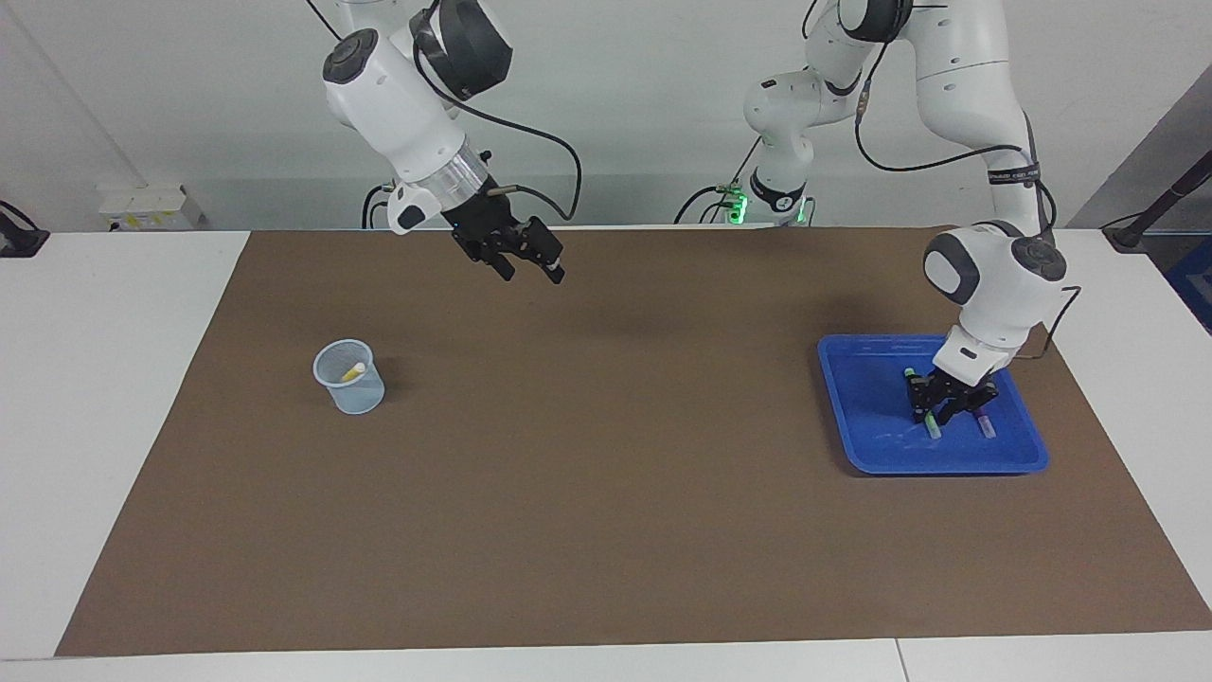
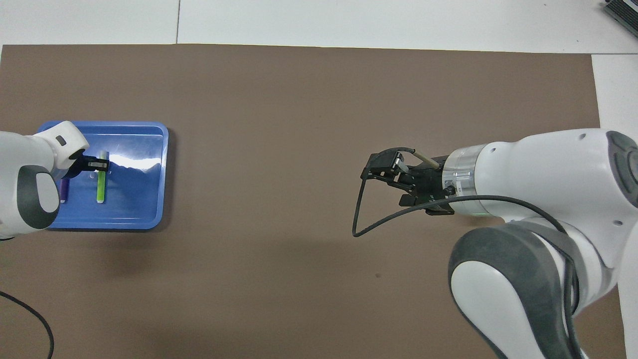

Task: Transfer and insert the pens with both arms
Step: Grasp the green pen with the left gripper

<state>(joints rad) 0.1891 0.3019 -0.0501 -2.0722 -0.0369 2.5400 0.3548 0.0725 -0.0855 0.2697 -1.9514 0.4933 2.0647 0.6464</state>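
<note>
The green pen (image 1: pixel 932 426) (image 2: pixel 101 187) lies in the blue tray (image 1: pixel 933 468) (image 2: pixel 139 199) at the left arm's end of the table. My left gripper (image 1: pixel 935 413) (image 2: pixel 98 163) is down in the tray, closing on the green pen near its robot-side end. A purple pen (image 1: pixel 985 424) (image 2: pixel 63 192) lies beside it in the tray. The yellow pen (image 1: pixel 352 372) stands in a pale blue plastic cup (image 1: pixel 349 379) at the right arm's end. My right gripper (image 1: pixel 532 275) (image 2: pixel 384 184) hangs open and empty over the mat. In the overhead view the right arm hides the cup.
A brown mat (image 1: pixel 606 474) covers most of the white table. A black cable (image 2: pixel 359 219) loops from the right wrist. Another cable (image 2: pixel 30 314) hangs in the air from the left arm.
</note>
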